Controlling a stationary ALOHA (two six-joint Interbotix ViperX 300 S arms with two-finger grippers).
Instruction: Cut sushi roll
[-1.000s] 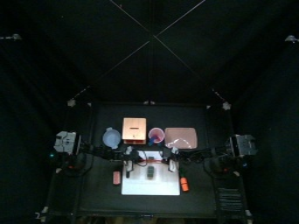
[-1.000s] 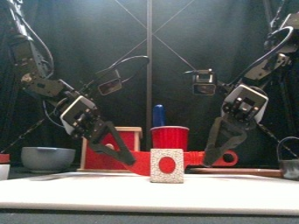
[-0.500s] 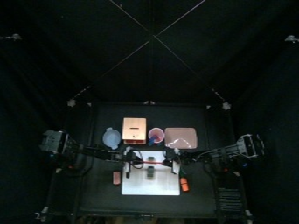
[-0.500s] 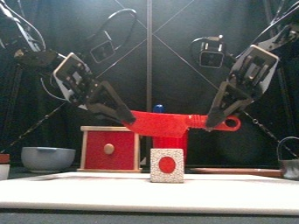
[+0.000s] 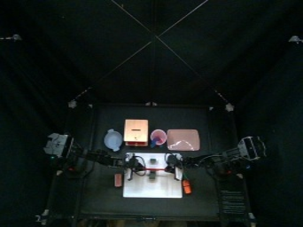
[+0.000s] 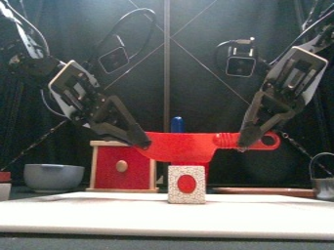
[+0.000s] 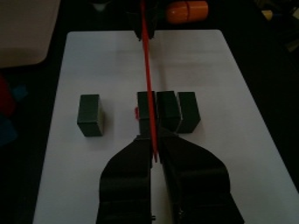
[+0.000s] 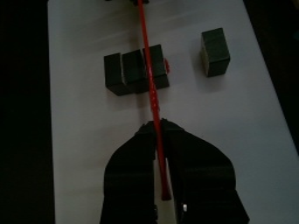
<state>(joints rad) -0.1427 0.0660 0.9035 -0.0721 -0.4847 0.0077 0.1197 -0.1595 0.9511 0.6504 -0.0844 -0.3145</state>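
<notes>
1. On my screens the white board lies lengthwise under both wrist cameras, with wide bare margins along its long edges and dark table beyond them.
2. The sushi roll sits about mid-board as dark green blocks. In the left wrist view I see one piece standing apart, with open white board between it and the rest. The others stand side by side, touching.
3. The roll's faces look flat and dark; from the front the nearest piece shows a pale cut face with a red centre.
4. My left gripper is clamped on one end of the red knife, and my right gripper is clamped on the handle end.
5. In the front view the knife hangs level above the roll, clear air between blade and piece.
6. In the wrist views the blade's thin red line runs across the cluster.
7. Behind stand a red box and a grey bowl, well apart from the board.
</notes>
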